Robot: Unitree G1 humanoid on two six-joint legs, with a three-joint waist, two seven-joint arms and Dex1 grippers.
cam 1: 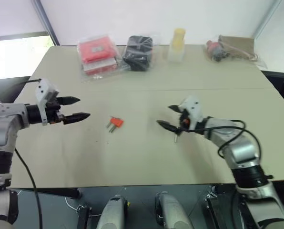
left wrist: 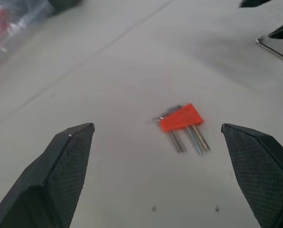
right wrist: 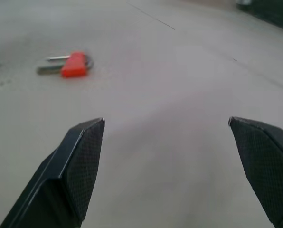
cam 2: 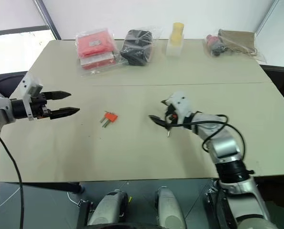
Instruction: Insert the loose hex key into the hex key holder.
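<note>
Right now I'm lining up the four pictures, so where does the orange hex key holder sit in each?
Left eye view: hex key holder left of centre on the table.
Right eye view: left of centre, between the grippers.
Left wrist view: just right of centre.
Right wrist view: upper left.
Shared landmark: its silver keys sticking out of the orange block.

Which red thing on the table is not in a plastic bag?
The hex key holder, the little orange-red block lying bare mid-table between the grippers. The bigger red packet sits bagged at the table's far side.
</note>
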